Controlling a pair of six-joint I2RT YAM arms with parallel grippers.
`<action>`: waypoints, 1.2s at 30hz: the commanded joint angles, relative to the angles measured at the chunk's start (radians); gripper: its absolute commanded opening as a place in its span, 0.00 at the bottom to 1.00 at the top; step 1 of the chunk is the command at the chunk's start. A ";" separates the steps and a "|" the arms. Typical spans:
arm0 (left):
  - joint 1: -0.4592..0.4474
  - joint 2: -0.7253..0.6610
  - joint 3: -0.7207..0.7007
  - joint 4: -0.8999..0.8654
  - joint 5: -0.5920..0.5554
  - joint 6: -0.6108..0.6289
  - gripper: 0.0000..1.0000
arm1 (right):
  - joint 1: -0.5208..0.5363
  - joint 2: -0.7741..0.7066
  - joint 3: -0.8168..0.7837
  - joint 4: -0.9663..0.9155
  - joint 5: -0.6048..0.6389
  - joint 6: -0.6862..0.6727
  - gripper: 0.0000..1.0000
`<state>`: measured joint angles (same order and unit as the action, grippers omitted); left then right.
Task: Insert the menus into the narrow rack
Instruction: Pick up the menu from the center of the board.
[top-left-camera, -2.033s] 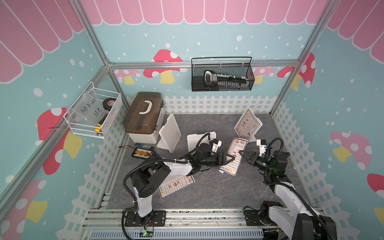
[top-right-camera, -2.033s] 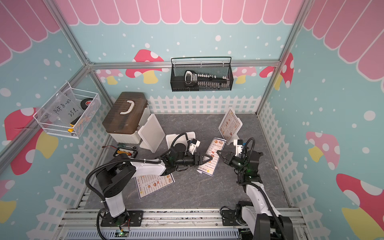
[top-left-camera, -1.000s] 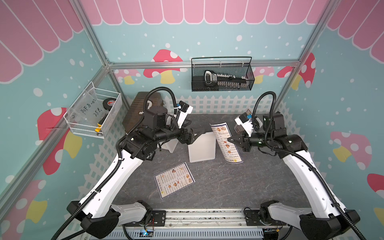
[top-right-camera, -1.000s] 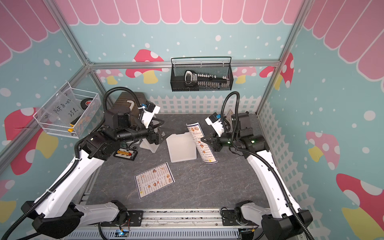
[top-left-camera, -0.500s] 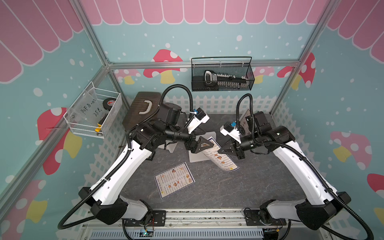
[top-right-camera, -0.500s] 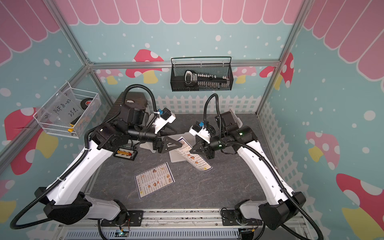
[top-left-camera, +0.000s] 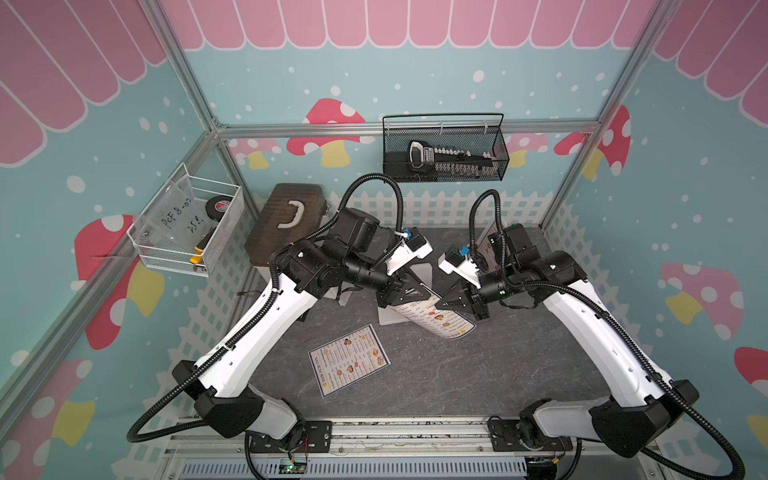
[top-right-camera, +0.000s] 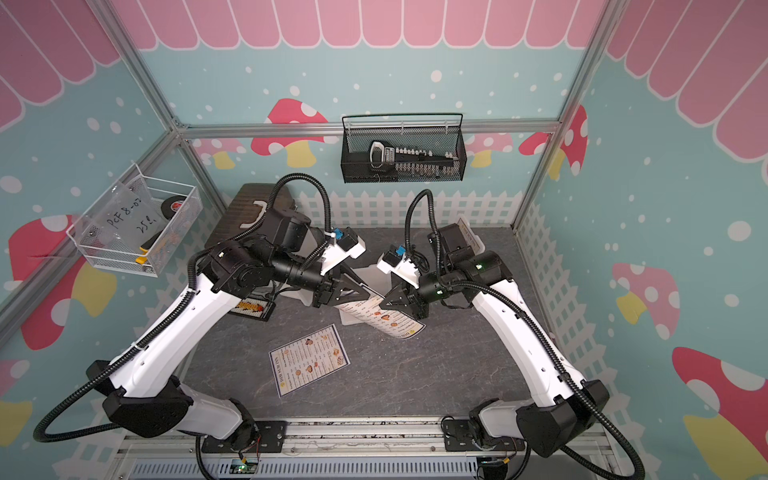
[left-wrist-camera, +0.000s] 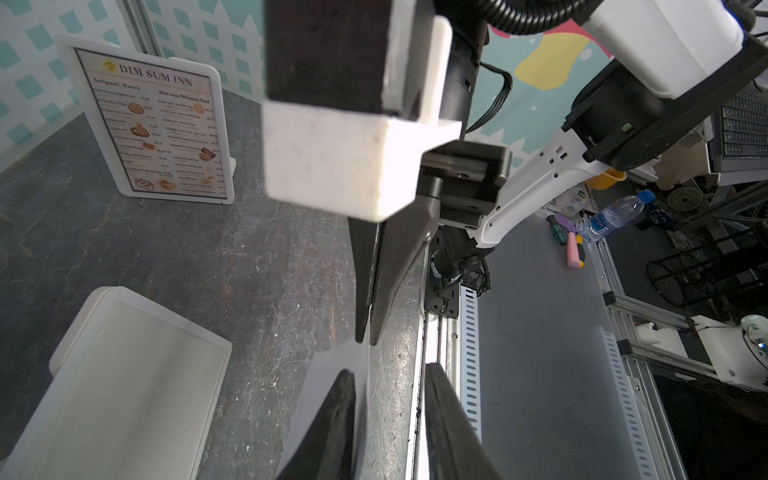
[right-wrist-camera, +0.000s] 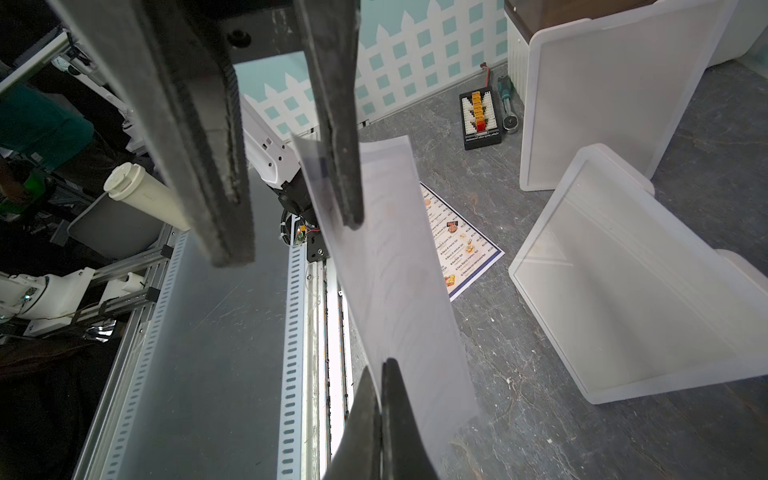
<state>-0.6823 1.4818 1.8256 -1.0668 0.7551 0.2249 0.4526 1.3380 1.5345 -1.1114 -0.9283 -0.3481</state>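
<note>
Though empty, rack near menu in tight pinch of right gripper; left gripper ajar.

Brown-lidded box rear-left; black mesh basket holds, perhaps, a tool.

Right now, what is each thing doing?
Lifted menu, in the air, pinched by right end effector.
Left end effector, open at that menu's upper end.
Second menu, flat on table.
Third menu, upright inside filled rack.
Middle rack, empty.
Brown-lid box, closed.
</note>
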 joint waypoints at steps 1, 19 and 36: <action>-0.003 -0.034 0.004 -0.025 -0.008 0.051 0.24 | 0.004 -0.011 0.016 -0.021 -0.011 -0.039 0.00; 0.014 -0.147 -0.062 0.166 -0.196 -0.039 0.00 | -0.034 -0.191 -0.146 0.401 0.116 0.238 0.43; 0.071 -0.357 -0.120 0.606 -0.372 -0.236 0.00 | -0.129 -0.408 -0.518 1.333 0.315 0.687 0.71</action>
<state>-0.6212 1.1290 1.7035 -0.5518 0.4103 0.0368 0.3271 0.9493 1.0409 -0.0021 -0.6498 0.2646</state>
